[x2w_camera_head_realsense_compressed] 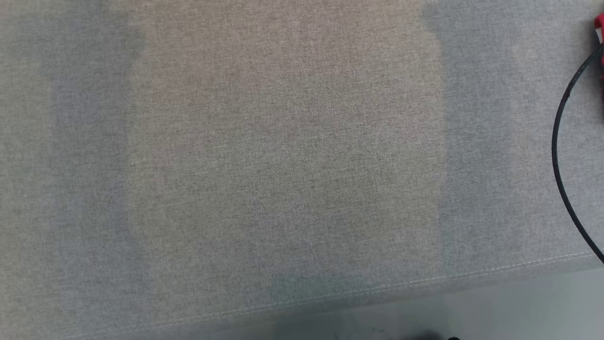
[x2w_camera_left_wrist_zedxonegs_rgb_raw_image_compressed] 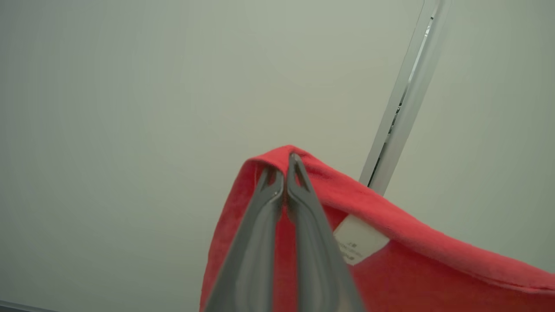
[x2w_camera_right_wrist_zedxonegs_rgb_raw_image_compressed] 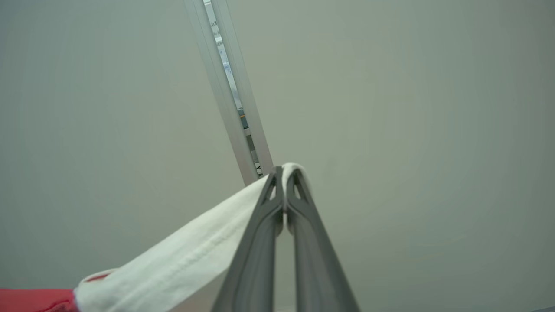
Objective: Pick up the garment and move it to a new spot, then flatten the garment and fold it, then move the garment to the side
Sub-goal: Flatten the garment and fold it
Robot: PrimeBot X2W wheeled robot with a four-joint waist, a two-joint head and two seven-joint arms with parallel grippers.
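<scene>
The garment (x2w_camera_left_wrist_zedxonegs_rgb_raw_image_compressed: 390,260) is red fleece-like cloth with a white label (x2w_camera_left_wrist_zedxonegs_rgb_raw_image_compressed: 357,240) sewn inside. My left gripper (x2w_camera_left_wrist_zedxonegs_rgb_raw_image_compressed: 284,167) is shut on a folded red edge of it, held up against a pale wall. In the right wrist view a white band of the garment (x2w_camera_right_wrist_zedxonegs_rgb_raw_image_compressed: 182,260) runs up from a red part (x2w_camera_right_wrist_zedxonegs_rgb_raw_image_compressed: 34,300) at the lower left to my right gripper (x2w_camera_right_wrist_zedxonegs_rgb_raw_image_compressed: 286,173), which is shut on the band's end. The cloth hangs stretched between the two grips.
The head view looks down on a grey fabric-covered table (x2w_camera_head_realsense_compressed: 283,165) with a stitched front edge (x2w_camera_head_realsense_compressed: 424,282) and pale floor below it. A black cable (x2w_camera_head_realsense_compressed: 559,141) curves along the right side, with a small red patch (x2w_camera_head_realsense_compressed: 599,22) at the top right. A metal wall strip (x2w_camera_left_wrist_zedxonegs_rgb_raw_image_compressed: 407,95) stands behind the grippers.
</scene>
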